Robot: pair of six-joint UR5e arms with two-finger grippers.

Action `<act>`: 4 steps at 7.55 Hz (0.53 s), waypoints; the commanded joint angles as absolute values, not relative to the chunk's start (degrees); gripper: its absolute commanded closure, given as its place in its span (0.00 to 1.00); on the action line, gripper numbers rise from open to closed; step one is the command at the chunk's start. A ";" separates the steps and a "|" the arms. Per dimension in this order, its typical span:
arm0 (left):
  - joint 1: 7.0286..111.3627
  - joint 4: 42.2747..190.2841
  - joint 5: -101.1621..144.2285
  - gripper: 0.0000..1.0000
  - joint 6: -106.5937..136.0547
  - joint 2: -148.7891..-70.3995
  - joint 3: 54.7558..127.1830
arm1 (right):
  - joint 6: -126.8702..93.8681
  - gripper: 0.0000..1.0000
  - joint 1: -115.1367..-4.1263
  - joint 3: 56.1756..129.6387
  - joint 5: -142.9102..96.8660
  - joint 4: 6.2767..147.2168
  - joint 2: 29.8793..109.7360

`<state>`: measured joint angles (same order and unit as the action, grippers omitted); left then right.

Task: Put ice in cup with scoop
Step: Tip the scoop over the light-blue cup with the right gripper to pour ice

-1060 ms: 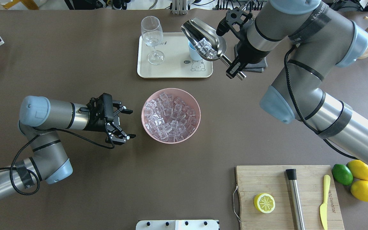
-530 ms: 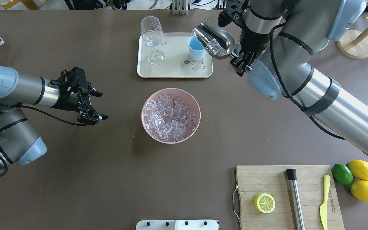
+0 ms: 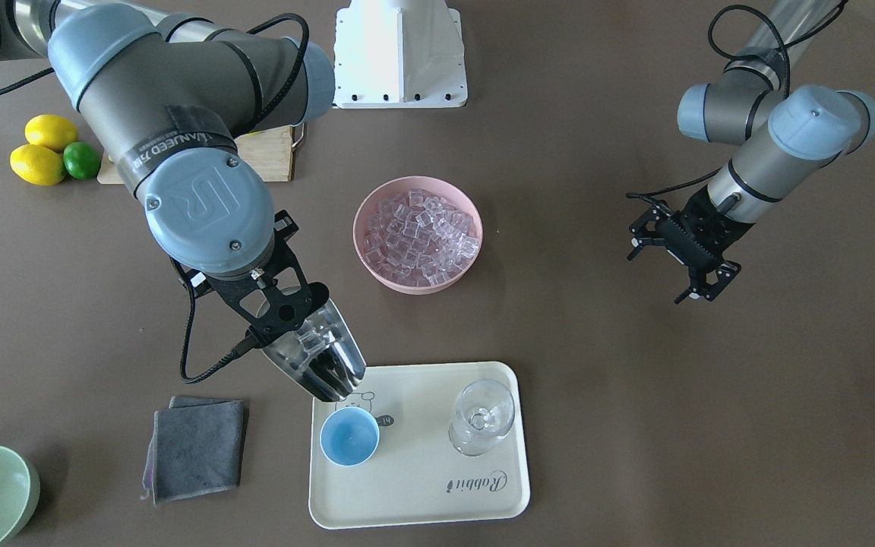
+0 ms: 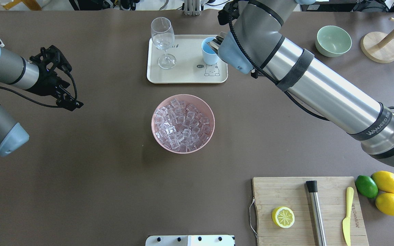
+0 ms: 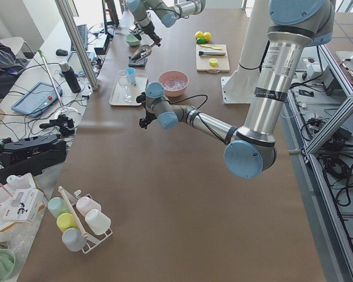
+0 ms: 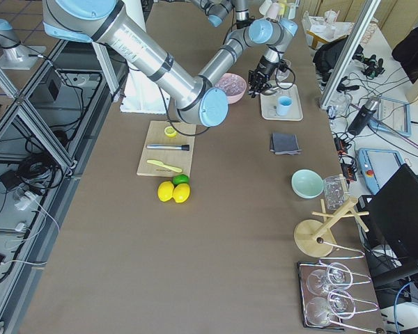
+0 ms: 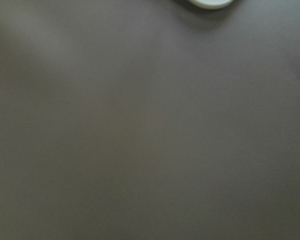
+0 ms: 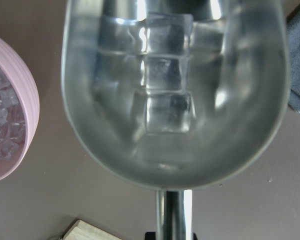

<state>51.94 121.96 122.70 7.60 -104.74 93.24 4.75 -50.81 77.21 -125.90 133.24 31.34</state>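
Note:
My right gripper [image 3: 279, 308] is shut on the handle of the steel scoop [image 3: 318, 357]. The scoop holds a few clear ice cubes [image 8: 167, 87] and tilts mouth-down just beside the rim of the light-blue cup [image 3: 349, 438]. The cup stands on the cream tray [image 3: 422, 497], and its inside shows only blue. A pink bowl [image 4: 156, 135] full of ice cubes [image 4: 182, 124] sits mid-table. In the overhead view my right arm hides most of the scoop [image 4: 214, 42]. My left gripper [image 3: 654, 279] is open and empty, far from the bowl.
A clear wine glass [image 3: 481, 418] stands on the tray beside the cup. A grey cloth [image 3: 194, 448] and a pale green bowl [image 4: 333, 41] lie near the tray. A cutting board [image 4: 286, 191] with a lemon half, a steel cylinder and a knife is at the near right.
My right arm has stayed by the cup and turned the scoop almost in place, tilted further down. My left arm has drawn back from the pink bowl, still open.

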 commanded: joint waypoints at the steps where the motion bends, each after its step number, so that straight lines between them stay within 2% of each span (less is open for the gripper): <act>1: 55.01 108.13 122.35 0.02 7.65 -104.85 92.99 | 5.54 1.00 -50.80 69.11 -124.72 135.53 28.05; 3: 59.30 106.97 122.16 0.02 7.73 -104.24 93.25 | 5.54 1.00 -50.89 63.22 -124.02 135.44 24.98; 4: 61.24 107.31 126.26 0.02 7.73 -101.37 93.69 | 6.49 1.00 -50.89 59.71 -123.67 135.44 23.22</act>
<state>57.75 107.91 122.27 7.71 -104.33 93.26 5.58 -50.87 65.51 -124.28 135.42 26.16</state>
